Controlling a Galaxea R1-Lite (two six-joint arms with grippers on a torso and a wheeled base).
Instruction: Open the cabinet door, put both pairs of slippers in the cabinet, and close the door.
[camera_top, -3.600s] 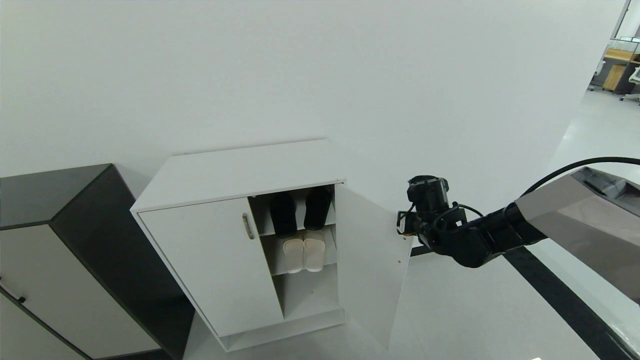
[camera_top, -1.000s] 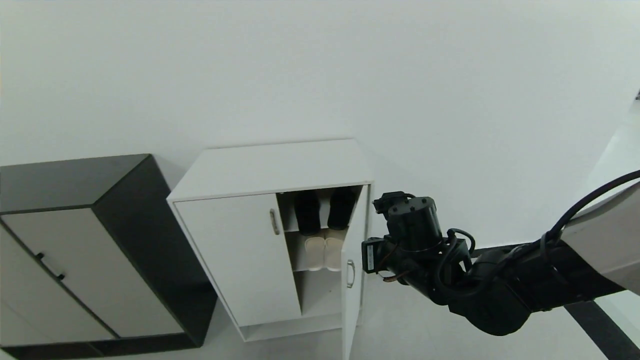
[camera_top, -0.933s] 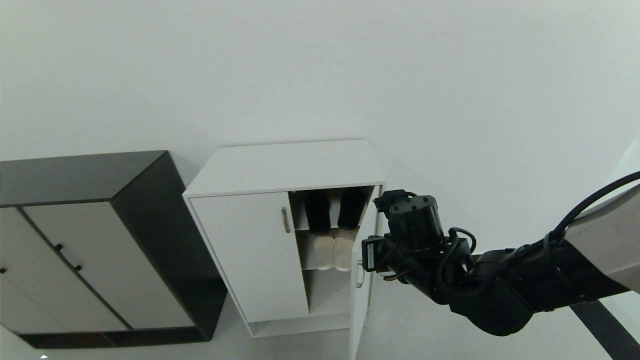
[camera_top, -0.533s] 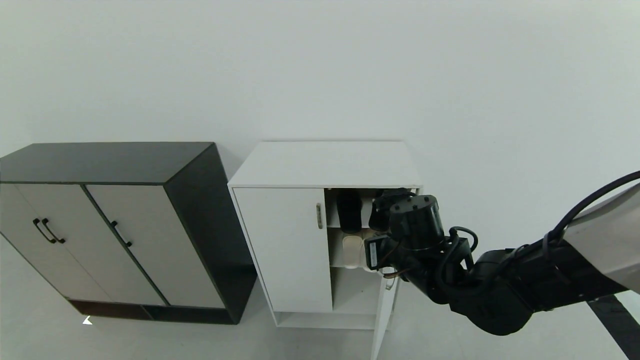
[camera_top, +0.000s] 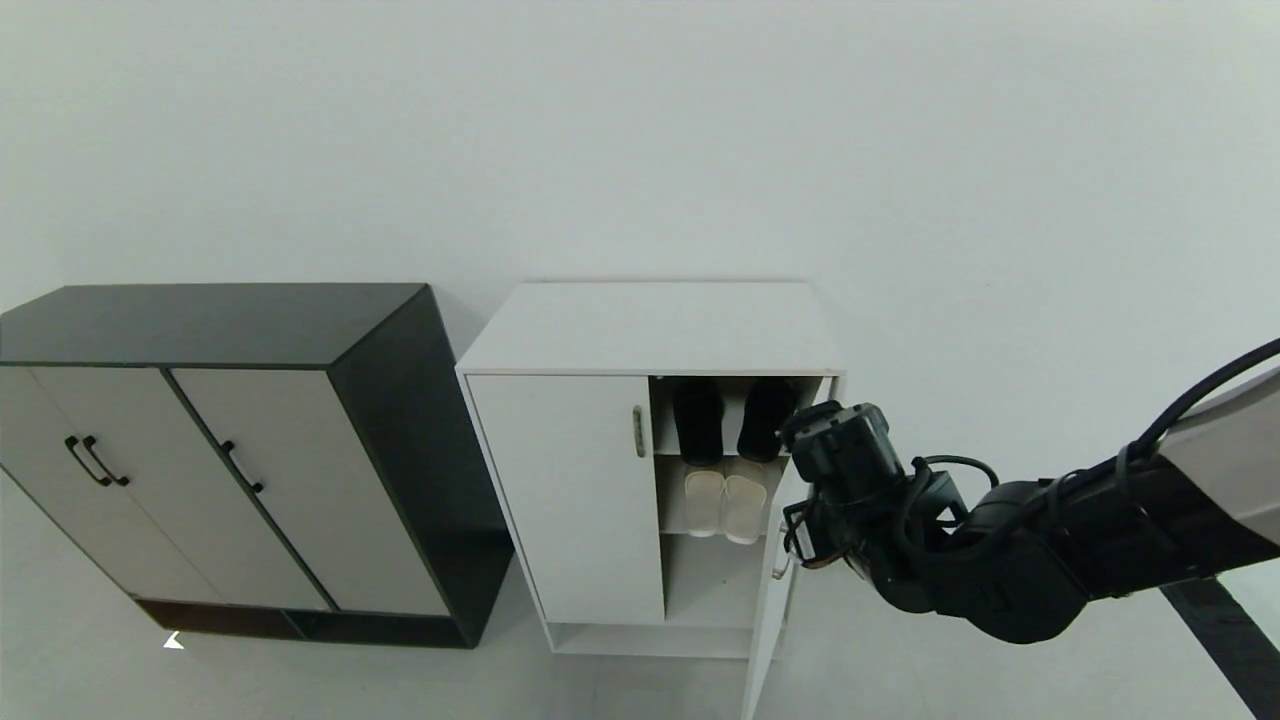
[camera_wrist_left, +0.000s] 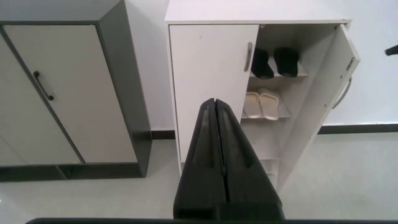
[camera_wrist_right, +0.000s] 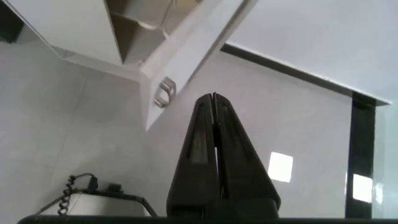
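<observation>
The white cabinet (camera_top: 650, 330) stands against the wall with its left door (camera_top: 565, 495) closed. Its right door (camera_top: 772, 610) stands out into the room, edge-on in the head view. A black pair of slippers (camera_top: 730, 415) lies on the top shelf and a white pair (camera_top: 725, 500) on the shelf below. My right arm's wrist (camera_top: 850, 470) is just right of the open door, level with its handle (camera_wrist_right: 164, 93). My right gripper (camera_wrist_right: 214, 98) is shut and empty, clear of that handle. My left gripper (camera_wrist_left: 215, 103) is shut and empty, held back from the cabinet front (camera_wrist_left: 208, 81).
A dark cabinet (camera_top: 240, 330) with grey doors stands directly left of the white one. A plain wall runs behind both. A black stripe (camera_top: 1215, 620) crosses the pale floor at the right. Open floor lies in front of the cabinets.
The head view has swung, so the white cabinet now sits near the middle. In the last half second my right wrist moved right, fully uncovering the slippers. The door kept its angle.
</observation>
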